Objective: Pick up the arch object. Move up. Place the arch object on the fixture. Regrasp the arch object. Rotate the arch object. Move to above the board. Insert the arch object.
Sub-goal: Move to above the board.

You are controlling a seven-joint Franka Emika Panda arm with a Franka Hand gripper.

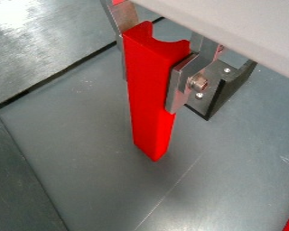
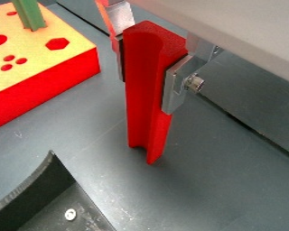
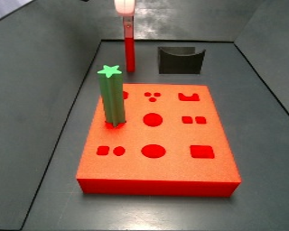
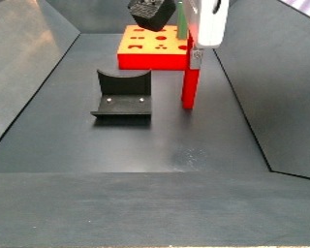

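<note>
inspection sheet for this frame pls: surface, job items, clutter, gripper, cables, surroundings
Surface: dark grey floor, bare around the parts.
Arch: red bar held upright by its top end; lower end at or just above the floor, contact unclear. Stands beside the fixture, not on it.
Fixture: dark notched block on the floor, nothing on it.
Board: red-orange slab with cut-out holes; green star-topped post stands upright in it.
Clutter: nothing seen.
Gripper: gripper shut on the arch, silver fingers on opposite sides near its top.
Cables: nothing seen.
Surroundings: dark sloped walls around the floor.
</note>
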